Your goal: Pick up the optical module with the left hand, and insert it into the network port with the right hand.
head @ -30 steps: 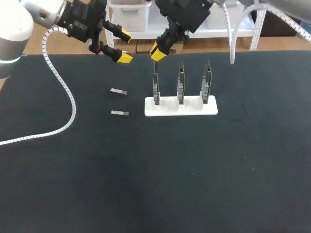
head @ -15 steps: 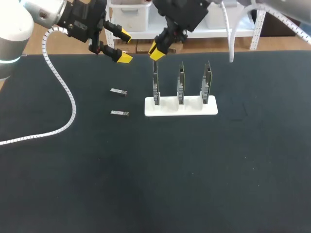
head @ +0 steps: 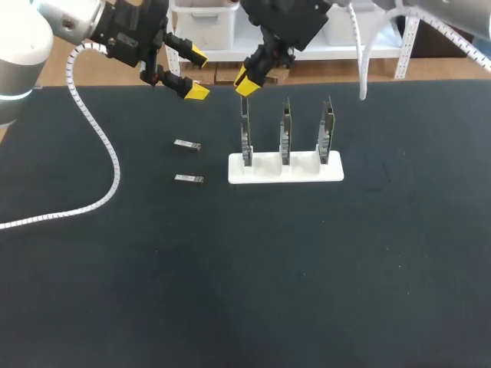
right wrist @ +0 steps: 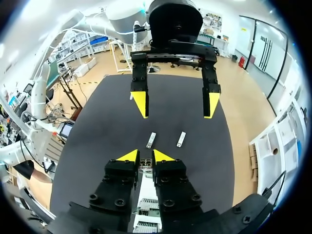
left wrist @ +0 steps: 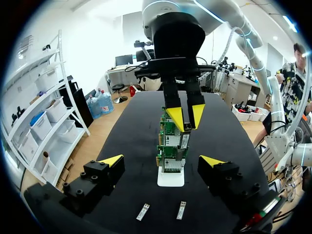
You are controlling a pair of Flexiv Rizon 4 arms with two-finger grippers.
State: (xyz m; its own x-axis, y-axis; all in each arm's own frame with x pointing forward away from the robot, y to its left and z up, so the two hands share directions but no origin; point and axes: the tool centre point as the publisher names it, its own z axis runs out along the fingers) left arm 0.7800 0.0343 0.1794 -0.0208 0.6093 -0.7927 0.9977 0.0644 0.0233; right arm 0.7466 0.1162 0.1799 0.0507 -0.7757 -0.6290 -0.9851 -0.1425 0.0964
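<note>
Two small silver optical modules lie flat on the black table [head: 307, 268], one [head: 189, 179] nearer the front and the other [head: 187, 145] just behind it, apart from each other and both a little to the left of the white rack [head: 307, 170]. Neither is touched by anything. The rack holds three green circuit boards upright in a row: the left board [head: 246, 138], the middle board [head: 285, 132] and the right board [head: 327, 130]. From where I stand the network ports on them are too small to pick out. The left gripper [head: 196, 73] hangs in the air behind the two modules, near the table's far edge, its yellow-tipped fingers spread wide with nothing between them. The right gripper [head: 247, 80] hangs just above the top edge of the left board, pointing down at it, its fingers drawn together with only a thin slit left. It holds a small silver optical module in that slit. A white coiled cable [head: 100, 146] trails from the left arm across the table's left side.
</note>
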